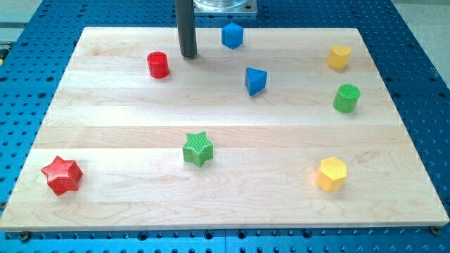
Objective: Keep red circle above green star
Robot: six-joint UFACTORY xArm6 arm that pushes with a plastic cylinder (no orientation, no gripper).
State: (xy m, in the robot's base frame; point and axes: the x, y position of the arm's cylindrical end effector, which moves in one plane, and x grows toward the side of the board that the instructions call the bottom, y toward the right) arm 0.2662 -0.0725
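My tip rests on the counter near the upper middle of the frame, the dark rod rising straight out of the top edge. There is no gripper on this arm, so nothing is clenched or held; the tip touches no block. It sits between two blocks: the red circle just beside it toward the left and slightly lower, and the blue cube to its right and slightly higher.

Eight blocks lie on the counter: two red, two blue, two green, two yellow. The red circle is in the upper left part of the frame; the green star is well below it, slightly right of it, near the lower middle. Bare wood lies between these two, with nothing standing in the way.

The blue triangular block lies right of the tip and lower, well apart from the star. Along the right side are a yellow block at the top, a green cylinder below it, and a yellow hexagon lower down. The red star sits alone in the lower left corner.
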